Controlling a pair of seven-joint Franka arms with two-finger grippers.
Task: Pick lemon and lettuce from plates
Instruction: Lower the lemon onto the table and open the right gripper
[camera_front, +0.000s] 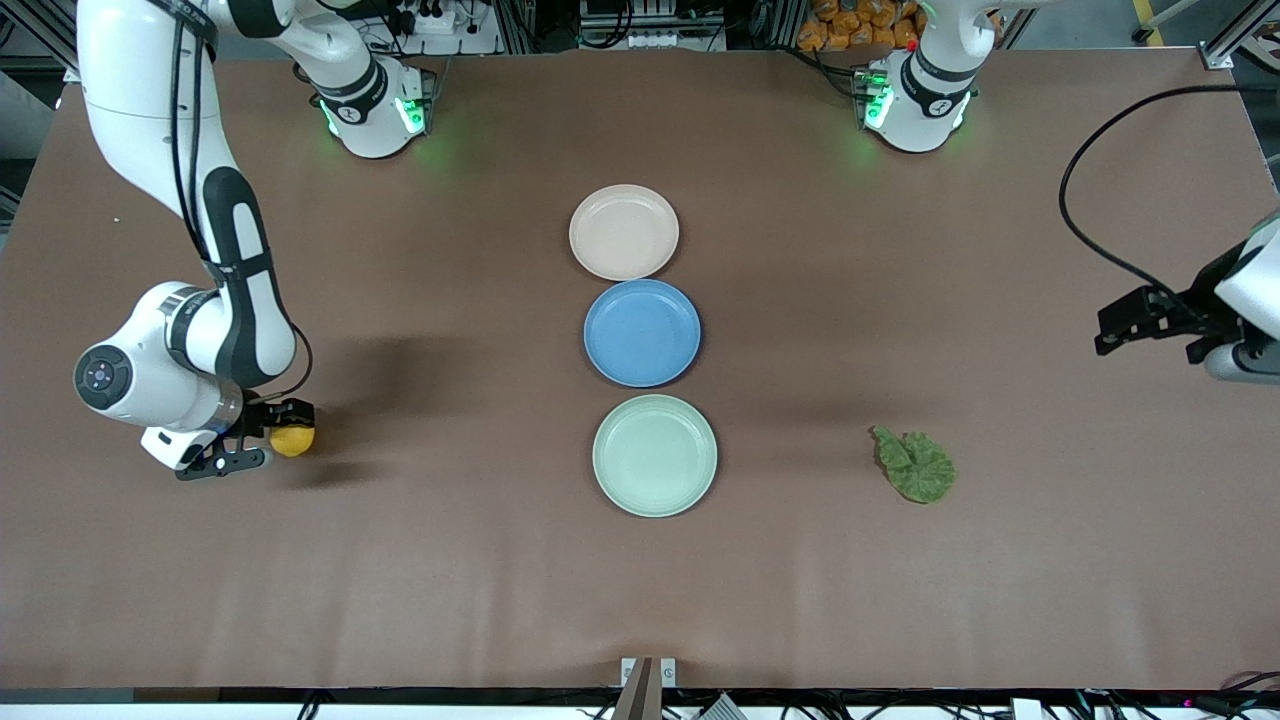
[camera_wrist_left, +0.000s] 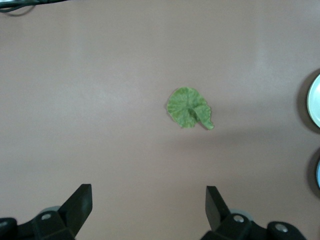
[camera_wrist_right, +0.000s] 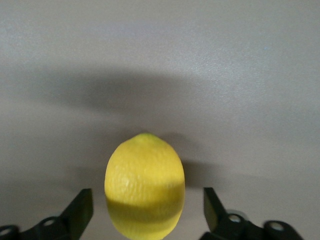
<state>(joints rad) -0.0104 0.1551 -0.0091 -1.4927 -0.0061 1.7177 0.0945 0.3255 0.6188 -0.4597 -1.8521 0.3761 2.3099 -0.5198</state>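
Observation:
The yellow lemon (camera_front: 293, 440) lies on the table toward the right arm's end, off the plates. My right gripper (camera_front: 268, 437) is low around it, open, with a gap between each finger and the lemon (camera_wrist_right: 145, 187). The green lettuce (camera_front: 915, 465) lies flat on the table toward the left arm's end, beside the mint plate (camera_front: 654, 455). My left gripper (camera_front: 1125, 325) is open and empty, up over the table's left-arm end; its wrist view shows the lettuce (camera_wrist_left: 188, 107) ahead of the fingers. The beige plate (camera_front: 623, 232) and the mint plate are both empty.
A blue plate (camera_front: 641, 333), also empty, sits between the beige and mint plates in a row down the table's middle. A black cable (camera_front: 1090, 150) loops over the table near the left arm.

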